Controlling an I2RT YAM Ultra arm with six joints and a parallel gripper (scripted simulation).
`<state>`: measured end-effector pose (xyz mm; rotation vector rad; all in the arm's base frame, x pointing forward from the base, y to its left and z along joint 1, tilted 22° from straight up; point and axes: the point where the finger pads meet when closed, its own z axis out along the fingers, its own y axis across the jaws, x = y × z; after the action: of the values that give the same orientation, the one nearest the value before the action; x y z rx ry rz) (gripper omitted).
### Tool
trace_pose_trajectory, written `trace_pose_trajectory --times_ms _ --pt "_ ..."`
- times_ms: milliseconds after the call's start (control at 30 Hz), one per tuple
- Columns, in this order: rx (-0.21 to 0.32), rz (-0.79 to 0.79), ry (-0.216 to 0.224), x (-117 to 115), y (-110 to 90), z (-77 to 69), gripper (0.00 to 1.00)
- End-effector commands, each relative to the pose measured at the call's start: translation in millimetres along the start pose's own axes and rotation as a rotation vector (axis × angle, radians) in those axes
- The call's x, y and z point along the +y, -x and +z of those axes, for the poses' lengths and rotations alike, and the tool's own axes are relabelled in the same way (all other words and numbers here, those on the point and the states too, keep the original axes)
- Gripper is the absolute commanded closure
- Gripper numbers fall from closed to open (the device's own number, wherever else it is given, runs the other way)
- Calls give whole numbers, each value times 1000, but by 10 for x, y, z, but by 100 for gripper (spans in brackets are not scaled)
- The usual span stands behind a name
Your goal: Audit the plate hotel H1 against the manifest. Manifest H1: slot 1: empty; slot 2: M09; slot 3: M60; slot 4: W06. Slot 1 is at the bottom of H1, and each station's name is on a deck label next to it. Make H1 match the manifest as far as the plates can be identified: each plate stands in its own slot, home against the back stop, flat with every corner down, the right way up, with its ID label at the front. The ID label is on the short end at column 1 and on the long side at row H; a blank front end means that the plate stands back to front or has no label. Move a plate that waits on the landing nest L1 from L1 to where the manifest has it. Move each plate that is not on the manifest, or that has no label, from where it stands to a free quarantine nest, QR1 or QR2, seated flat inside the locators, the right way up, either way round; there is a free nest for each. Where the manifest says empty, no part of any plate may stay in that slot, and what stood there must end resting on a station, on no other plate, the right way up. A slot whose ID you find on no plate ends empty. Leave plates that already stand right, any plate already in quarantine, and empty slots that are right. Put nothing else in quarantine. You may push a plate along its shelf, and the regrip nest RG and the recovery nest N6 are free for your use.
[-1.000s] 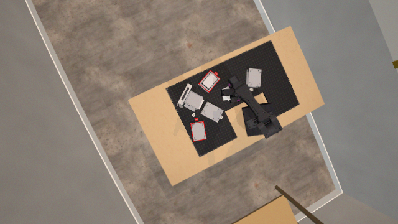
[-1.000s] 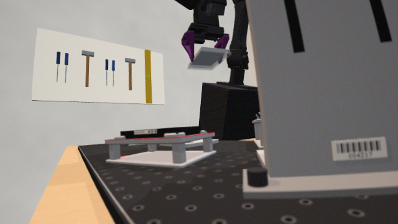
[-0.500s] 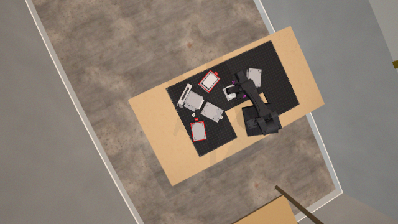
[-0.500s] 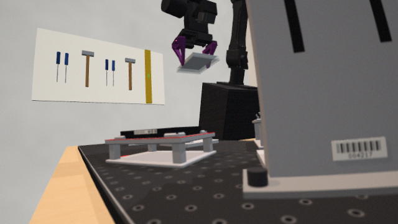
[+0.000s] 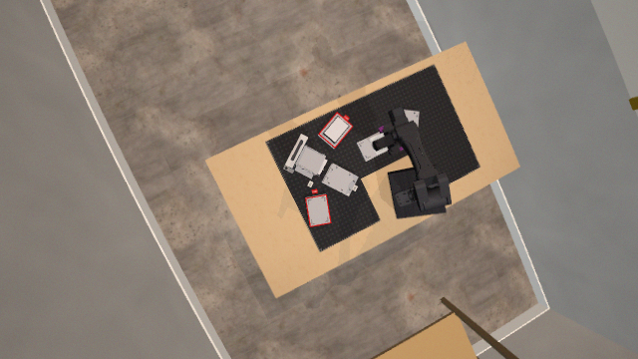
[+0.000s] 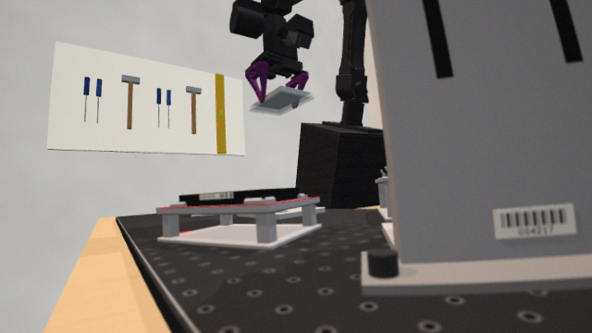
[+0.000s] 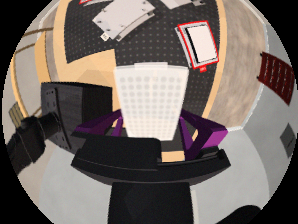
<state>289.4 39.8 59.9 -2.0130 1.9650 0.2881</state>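
Black perforated deck [image 5: 449,135], frame centre. Red-framed quarantine nest [image 5: 335,131], left of arm. Gripper [image 6: 278,85], upper centre, fingers clamped across the microplate [image 6: 282,101], carried aloft, long axis pointing away from the wrist.

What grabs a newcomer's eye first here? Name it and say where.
The purple claw, high above the deck, grips a pale plate across its width. Next comes the grey hotel looming at right in the exterior view, a barcode label low on it. Behind, a tool poster hangs on the wall.
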Motion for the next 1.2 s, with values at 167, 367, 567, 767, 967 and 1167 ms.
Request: trace_pose_trajectory --times_ms 167,367,567,767,967,1167 --pt "-4 -33 -15 -30 -254 -35 14" --pt "-4 -33 -15 -34 -275 45 14" --pt "-4 -33 -15 -48 -282 204 14" --pt "-4 -33 -16 -69 -288 364 14" --pt "-5 -33 -16 -78 -290 471 14" --pt "-5 -33 -16 -87 -293 631 14"
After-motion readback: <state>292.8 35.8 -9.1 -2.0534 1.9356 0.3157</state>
